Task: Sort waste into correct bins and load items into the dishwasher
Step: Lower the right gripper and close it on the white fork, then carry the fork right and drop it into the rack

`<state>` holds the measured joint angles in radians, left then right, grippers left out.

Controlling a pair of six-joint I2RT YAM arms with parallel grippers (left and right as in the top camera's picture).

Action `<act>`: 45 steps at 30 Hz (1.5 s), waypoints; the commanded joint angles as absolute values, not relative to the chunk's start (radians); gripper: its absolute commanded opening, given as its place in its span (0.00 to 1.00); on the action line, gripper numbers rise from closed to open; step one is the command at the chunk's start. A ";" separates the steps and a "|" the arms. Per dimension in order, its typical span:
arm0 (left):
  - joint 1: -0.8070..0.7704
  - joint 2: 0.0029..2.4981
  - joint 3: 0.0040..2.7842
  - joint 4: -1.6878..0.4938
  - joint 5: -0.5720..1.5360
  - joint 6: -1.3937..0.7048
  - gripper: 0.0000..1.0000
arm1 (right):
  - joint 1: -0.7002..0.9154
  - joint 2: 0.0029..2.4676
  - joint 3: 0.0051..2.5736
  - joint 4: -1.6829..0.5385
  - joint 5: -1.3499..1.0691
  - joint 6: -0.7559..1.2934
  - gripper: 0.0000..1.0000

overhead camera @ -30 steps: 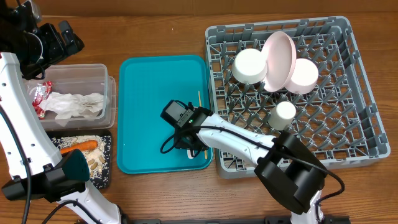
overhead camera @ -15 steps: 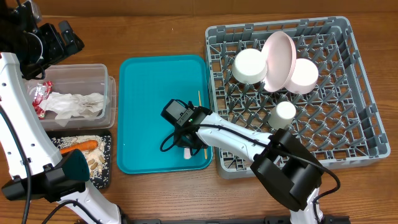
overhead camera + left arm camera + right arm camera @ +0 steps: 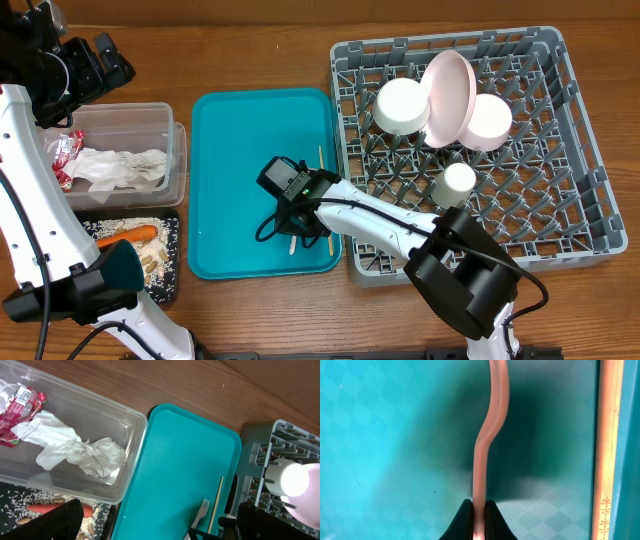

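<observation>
Gripping a thin fork by a sliver of handle

At the far left the left pincer (image 3: 170,522) hangs spread and empty above the tub (image 3: 100,415), which holds the napkins (image 3: 80,452) and the wrapper (image 3: 20,407). Below it the black tray (image 3: 172,250) carries the carrot (image 3: 130,235) and the rice scraps (image 3: 152,265). I see little risk there, unless that arm swings across while the other one travels.

On the teal tray (image 3: 240,150) the right pincer (image 3: 479,510) is pressed together on the fork (image 3: 490,425), its tips meeting on the narrow handle. The handle looks thin and smooth, and the hold covers only a short stretch of it. On a quick lift the fork could pivot between the tips or slide out. A dark shadow beneath suggests it sits slightly off the tray surface, though I cannot tell how far. Just to the right lies the chopstick (image 3: 607,435), close to the tray's rim. A sideways sweep could drag it along or knock it onto the tabletop (image 3: 250,40).

Further right, the rack (image 3: 560,230) already holds the plate (image 3: 448,95), the bowls (image 3: 402,105) and the cup (image 3: 458,182). A fork hanging crooked may catch on the rack's near wall or on a peg. It may also fall through the lattice rather than lodge upright.
</observation>
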<state>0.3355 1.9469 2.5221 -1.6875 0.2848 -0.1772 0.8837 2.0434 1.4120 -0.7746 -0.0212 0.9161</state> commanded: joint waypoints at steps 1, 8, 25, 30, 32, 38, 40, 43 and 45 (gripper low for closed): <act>0.337 1.942 2.529 -1.688 0.296 -0.183 1.00 | 0.879 2.070 1.403 -0.780 -0.014 0.917 0.04; 0.336 1.942 2.529 -1.688 0.296 -0.183 1.00 | 0.879 2.071 1.402 -0.770 -0.010 0.917 0.04; 0.336 1.942 2.529 -1.688 0.296 -0.183 1.00 | 0.879 1.927 1.469 -0.801 0.014 0.771 0.04; 0.336 1.942 2.529 -1.688 0.296 -0.183 1.00 | 0.874 1.794 1.469 -0.830 0.034 0.619 0.04; 0.336 1.942 2.529 -1.688 0.296 -0.183 1.00 | 0.842 1.710 1.469 -0.886 0.057 0.597 0.04; 0.336 1.942 2.529 -1.688 0.296 -0.183 1.00 | 0.663 1.569 1.468 -1.108 0.104 0.498 0.04; 0.336 1.942 2.529 -1.688 0.296 -0.183 1.00 | 0.612 1.569 1.467 -1.161 0.104 0.461 0.04; 0.336 1.942 2.529 -1.688 0.296 -0.183 1.00 | 0.519 1.570 1.439 -1.214 0.105 0.412 0.04; 0.336 1.942 2.529 -1.688 0.296 -0.183 1.00 | 0.481 1.571 1.413 -1.214 0.105 0.382 0.04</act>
<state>0.3355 1.9469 2.5221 -1.6875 0.2848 -0.1772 0.5163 1.5810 1.4406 -1.2140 0.0944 0.4431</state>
